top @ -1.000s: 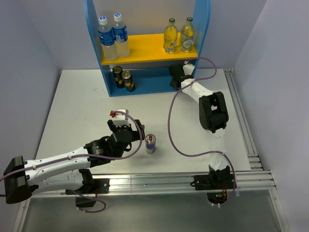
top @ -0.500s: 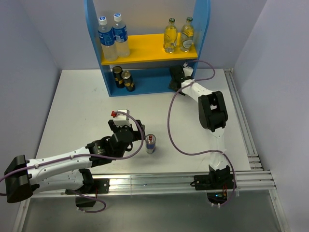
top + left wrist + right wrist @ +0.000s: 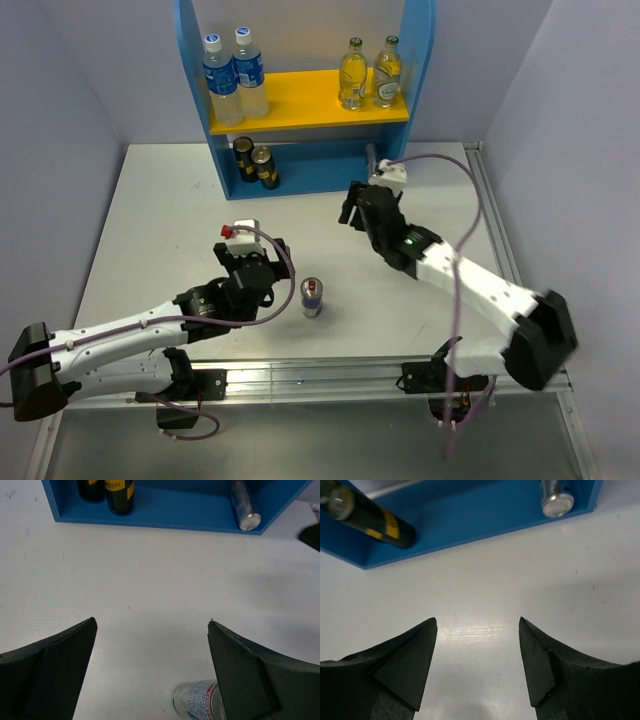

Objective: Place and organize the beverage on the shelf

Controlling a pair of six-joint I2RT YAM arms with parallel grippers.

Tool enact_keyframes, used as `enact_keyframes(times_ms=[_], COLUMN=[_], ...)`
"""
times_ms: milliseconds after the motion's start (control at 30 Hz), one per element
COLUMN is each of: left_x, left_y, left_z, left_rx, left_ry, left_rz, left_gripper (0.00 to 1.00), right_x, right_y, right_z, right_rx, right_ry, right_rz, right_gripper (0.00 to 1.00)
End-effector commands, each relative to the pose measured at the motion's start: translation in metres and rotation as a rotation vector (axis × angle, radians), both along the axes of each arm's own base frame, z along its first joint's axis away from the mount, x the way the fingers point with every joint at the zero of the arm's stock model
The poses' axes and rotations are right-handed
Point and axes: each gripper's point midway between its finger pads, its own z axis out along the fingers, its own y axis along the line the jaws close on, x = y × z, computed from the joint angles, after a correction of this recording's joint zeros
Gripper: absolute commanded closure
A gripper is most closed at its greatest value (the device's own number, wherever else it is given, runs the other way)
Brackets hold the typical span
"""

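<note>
The shelf stands at the back. Two green-capped glass bottles stand on its yellow board at the right. Two dark gold-topped cans stand on the blue base at the left, and a slim silver can lies on its side at the base's right. Another slim silver-blue can stands on the table. My left gripper is open just left of it; the can shows by my right finger. My right gripper is open and empty over the table in front of the shelf, with the silver can ahead.
Two water bottles with blue labels stand on the yellow board at the left. The shelf base lies ahead of my left gripper. A purple cable loops over the right arm. Metal rails run along the table's right and front edges.
My right gripper has pulled back out of the shelf's lower level toward the table middle, leaving the slim silver can on the base. The left arm has barely shifted.
</note>
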Motion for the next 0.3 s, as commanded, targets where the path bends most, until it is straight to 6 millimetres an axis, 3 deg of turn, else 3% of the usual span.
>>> enact_keyframes(times_ms=[0, 33, 67, 167, 267], left_x=[0.009, 0.01, 0.011, 0.013, 0.02], left_y=[0.016, 0.018, 0.019, 0.022, 0.024], left_z=[0.039, 0.041, 0.044, 0.045, 0.044], left_rx=[-0.041, -0.05, -0.063, -0.077, -0.052], left_ry=[-0.063, -0.064, -0.067, -0.07, -0.072], left_rz=[0.06, 0.059, 0.057, 0.068, 0.086], left_gripper=[0.01, 0.01, 0.01, 0.01, 0.01], right_x=[-0.03, -0.039, -0.051, -0.071, -0.082], right_y=[-0.028, -0.033, -0.039, -0.049, -0.067], right_z=[0.049, 0.049, 0.068, 0.092, 0.106], right_rx=[0.042, 0.047, 0.076, 0.111, 0.102], right_ry=[-0.152, -0.159, -0.204, -0.27, -0.328], right_rz=[-0.014, -0.004, 0.016, 0.048, 0.018], right_gripper=[0.26, 0.26, 0.25, 0.26, 0.23])
